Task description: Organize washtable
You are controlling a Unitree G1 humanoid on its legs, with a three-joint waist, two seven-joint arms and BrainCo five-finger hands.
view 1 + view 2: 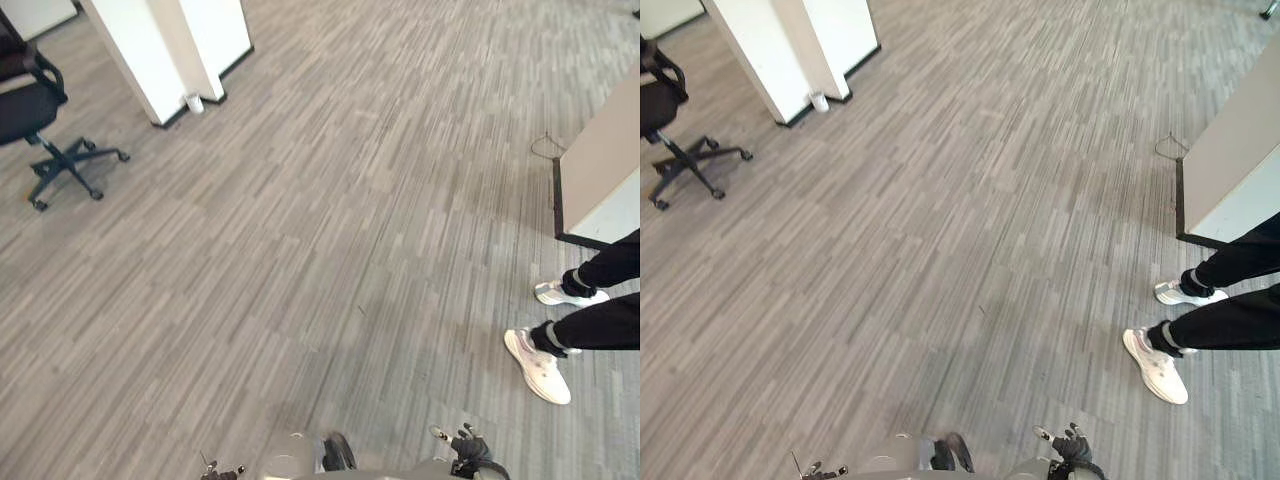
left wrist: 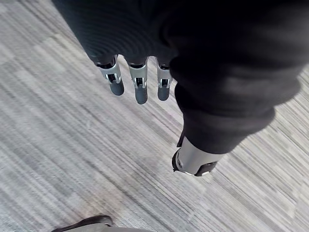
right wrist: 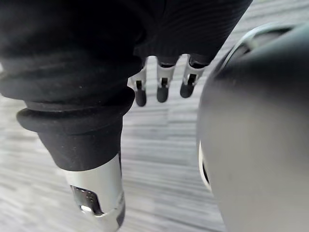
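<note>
I look down on grey striped carpet (image 1: 320, 240). My left hand (image 2: 140, 84) hangs over the floor with its fingers straight and relaxed, and nothing is in it. My right hand (image 3: 164, 89) hangs the same way over the carpet, fingers loose and empty. In the left eye view both hands sit at the bottom edge, the left hand (image 1: 222, 472) low left of centre and the right hand (image 1: 468, 446) low right of centre.
A black office chair (image 1: 40, 120) stands at the far left. A white partition (image 1: 170, 50) rises behind it, with a small white cup (image 1: 194, 102) at its foot. A pale cabinet (image 1: 605, 170) is on the right. A person's white shoes (image 1: 540, 365) are beside it.
</note>
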